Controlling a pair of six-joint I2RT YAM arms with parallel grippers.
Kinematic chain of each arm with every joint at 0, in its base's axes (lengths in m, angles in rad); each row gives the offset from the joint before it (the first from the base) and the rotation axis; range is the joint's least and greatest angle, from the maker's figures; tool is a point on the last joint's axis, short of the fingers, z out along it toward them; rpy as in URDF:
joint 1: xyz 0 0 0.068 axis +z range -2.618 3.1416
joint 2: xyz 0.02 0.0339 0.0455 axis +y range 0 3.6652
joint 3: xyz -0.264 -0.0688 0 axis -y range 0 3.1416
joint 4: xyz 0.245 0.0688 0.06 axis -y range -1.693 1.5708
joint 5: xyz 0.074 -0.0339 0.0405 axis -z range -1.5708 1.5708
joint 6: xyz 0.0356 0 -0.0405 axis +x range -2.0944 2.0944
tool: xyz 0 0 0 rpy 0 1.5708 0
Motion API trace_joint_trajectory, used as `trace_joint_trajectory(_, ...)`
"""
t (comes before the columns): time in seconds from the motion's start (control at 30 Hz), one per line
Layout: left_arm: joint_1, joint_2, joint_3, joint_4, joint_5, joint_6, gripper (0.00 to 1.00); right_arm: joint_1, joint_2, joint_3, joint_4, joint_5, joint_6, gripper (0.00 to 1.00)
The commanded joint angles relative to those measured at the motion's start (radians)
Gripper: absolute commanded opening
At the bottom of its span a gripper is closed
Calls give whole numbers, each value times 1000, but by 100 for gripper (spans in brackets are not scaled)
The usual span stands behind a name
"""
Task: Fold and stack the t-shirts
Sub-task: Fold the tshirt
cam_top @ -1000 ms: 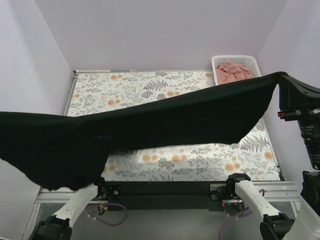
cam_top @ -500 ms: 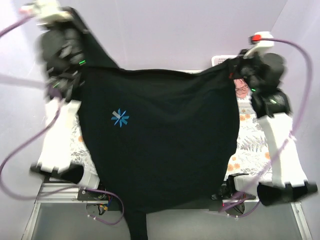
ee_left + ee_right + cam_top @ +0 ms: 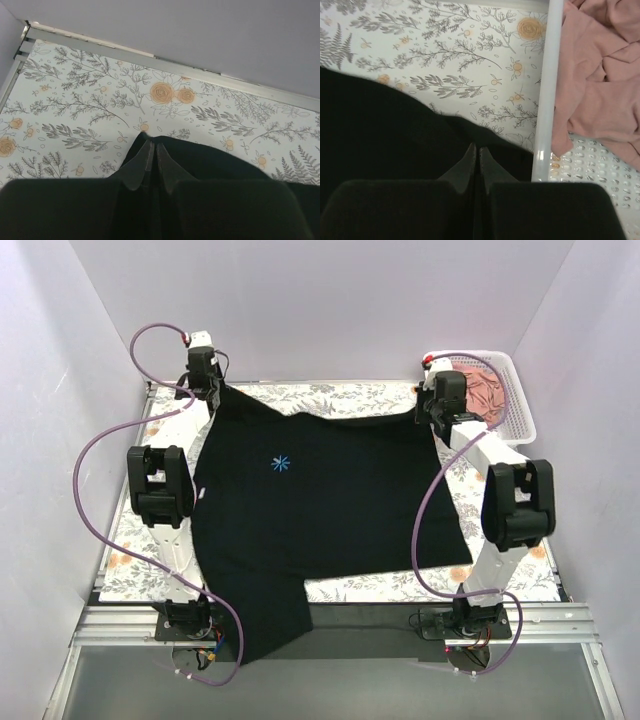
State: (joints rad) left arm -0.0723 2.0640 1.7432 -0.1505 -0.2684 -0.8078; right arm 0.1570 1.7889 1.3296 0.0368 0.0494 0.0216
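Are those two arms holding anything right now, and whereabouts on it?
Both hold the black t-shirt: the left gripper pinches its far left corner, the right gripper its far right corner.

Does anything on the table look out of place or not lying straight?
Yes. The black shirt lies skewed: its near left corner hangs over the table edge. The pink shirt sits crumpled in the basket.

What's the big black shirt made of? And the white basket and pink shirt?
The black t-shirt: soft matte cloth, probably cotton knit; it drapes limply over the table edge. The basket: smooth white plastic, it seems; stiff rim, perforated floor. The pink t-shirt: soft cloth, crumpled into folds.
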Motion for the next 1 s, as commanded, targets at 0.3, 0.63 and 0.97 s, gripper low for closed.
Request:
trace_joint_trajectory(0.3,45,-27,-60,72,158,-120,0,-19,193,167,164,-36,-100,1)
trace_joint_trajectory(0.63,48,-192,-197,-52,187,-306,0,-48,222,189,167,-42,-97,1)
trace_joint_trajectory(0.97,58,-344,-293,-184,187,-427,0,-83,245,198,169,-79,-95,1)
